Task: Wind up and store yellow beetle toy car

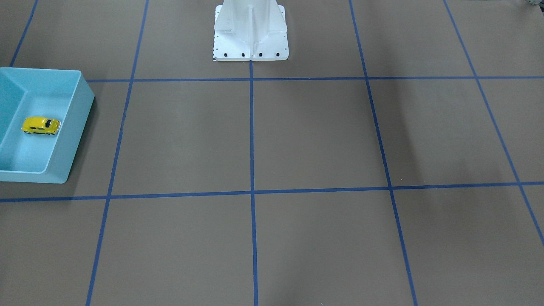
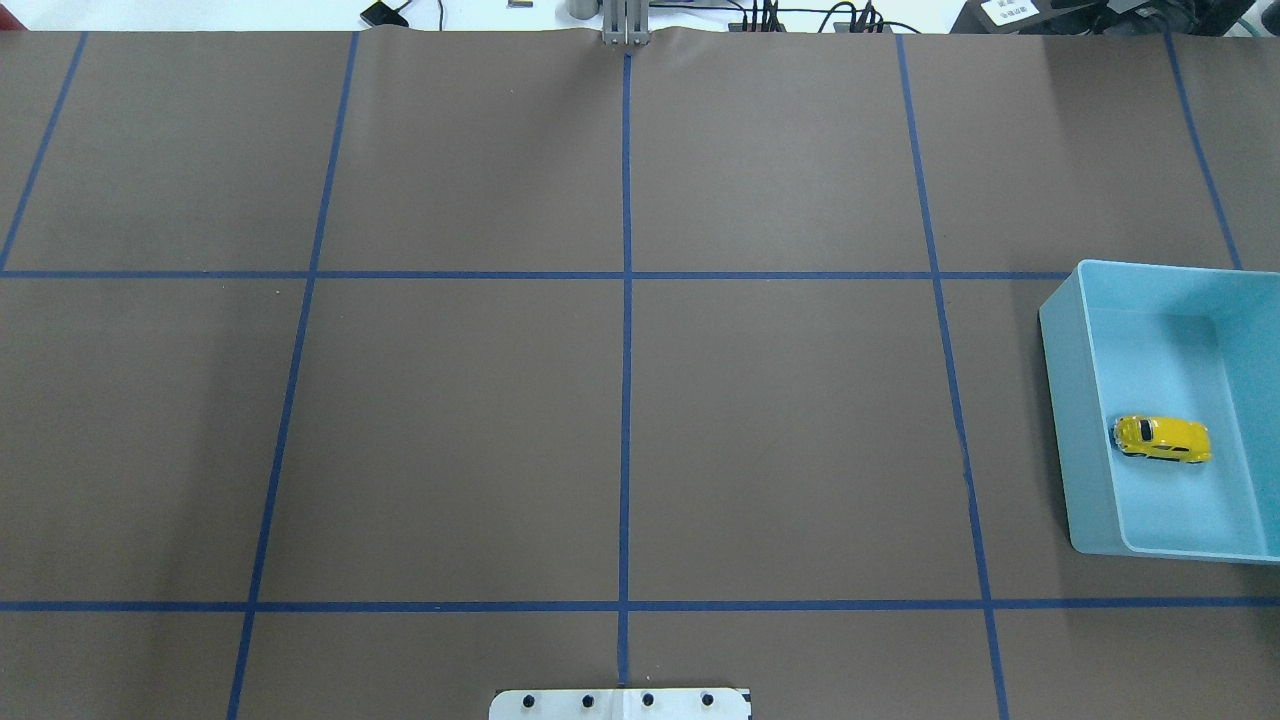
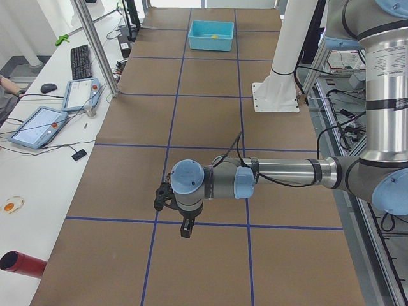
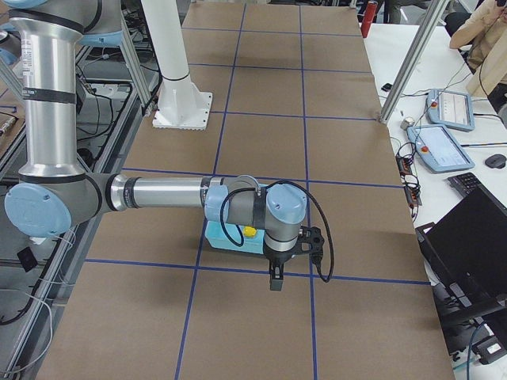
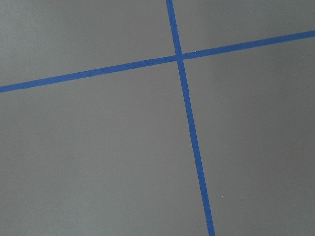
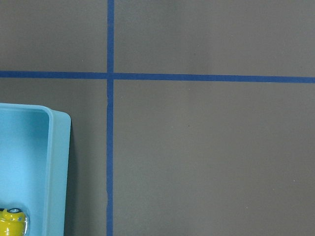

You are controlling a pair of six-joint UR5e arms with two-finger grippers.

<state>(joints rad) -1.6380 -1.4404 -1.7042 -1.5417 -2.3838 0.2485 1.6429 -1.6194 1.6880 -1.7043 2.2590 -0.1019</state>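
Yellow beetle toy car (image 2: 1162, 438) is sitting on its wheels inside the light blue bin (image 2: 1075, 400), close to one side wall. We are hanging our right gripper (image 4: 274, 281) pointing down above the brown table (image 2: 450, 430), with the bin and the car lying near its fingers, lower and off to one side. We are holding our left gripper (image 3: 185, 229) pointing down too, and the car is lying well apart from its fingers, at the table's far end. We cannot tell whether either pair of fingers is released or clenched.
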